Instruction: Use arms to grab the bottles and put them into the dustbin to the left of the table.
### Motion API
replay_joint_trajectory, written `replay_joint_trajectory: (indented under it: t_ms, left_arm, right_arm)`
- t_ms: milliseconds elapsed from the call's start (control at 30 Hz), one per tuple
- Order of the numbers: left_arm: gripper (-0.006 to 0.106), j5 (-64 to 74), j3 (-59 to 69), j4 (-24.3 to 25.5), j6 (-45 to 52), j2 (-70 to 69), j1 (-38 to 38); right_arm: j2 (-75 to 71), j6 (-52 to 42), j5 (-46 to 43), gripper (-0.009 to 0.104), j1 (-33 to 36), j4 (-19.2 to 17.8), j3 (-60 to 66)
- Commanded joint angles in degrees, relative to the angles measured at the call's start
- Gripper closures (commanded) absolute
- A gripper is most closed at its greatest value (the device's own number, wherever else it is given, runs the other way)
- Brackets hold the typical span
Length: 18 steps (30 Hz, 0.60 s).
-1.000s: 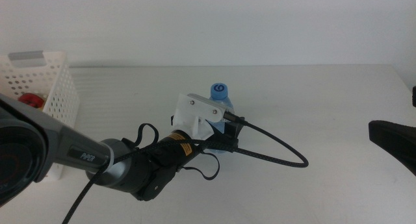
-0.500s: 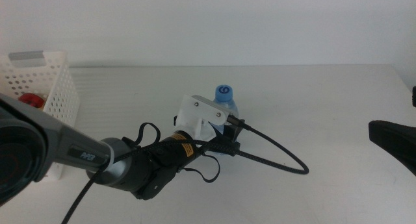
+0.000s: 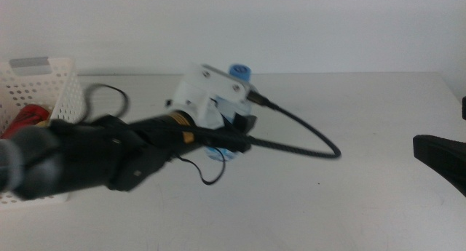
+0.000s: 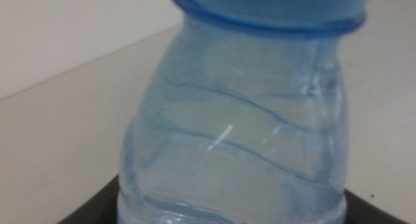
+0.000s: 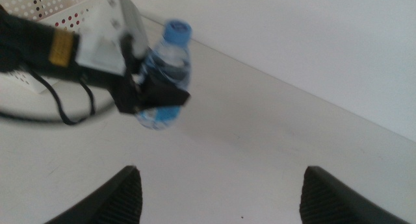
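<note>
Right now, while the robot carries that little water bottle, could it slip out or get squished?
The water bottle looks thin, clear and ribbed, so it would probably dent if squeezed hard. It seems small and likely light, so it should lift easily. The left end effector is clamped around its body, and the smooth plastic might slide a bit. The right end effector waits open nearby.

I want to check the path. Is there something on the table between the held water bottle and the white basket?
Nothing visible. The left gripper holds the water bottle above the table; only bare tabletop lies toward the basket. The right gripper waits apart.
</note>
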Motion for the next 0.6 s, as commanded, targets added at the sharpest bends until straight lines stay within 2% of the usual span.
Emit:
replay_joint_trajectory:
  t_ms: [0,333,467,567]
  left_arm:
    - [0.104,1.49,-1.73,-2.00,-0.31,-7.43,0.84]
    - [0.104,24.51,-2.40,-0.70,-0.37,-22.00,9.37]
    - [0.104,36.68,-6.73,-0.70,0.24,-22.93,14.32]
    - [0.104,43.18,-10.95,-0.83,4.22,-22.85,18.41]
  right_arm:
    - [0.05,-0.07,-4.09,0.032,0.05,-0.53,-1.48]
    - [0.05,-0.07,-4.09,0.032,0.05,-0.53,-1.48]
    - [0.05,-0.07,-4.09,0.032,0.05,-0.53,-1.48]
    - [0.05,-0.07,-4.09,0.032,0.05,-0.53,-1.48]
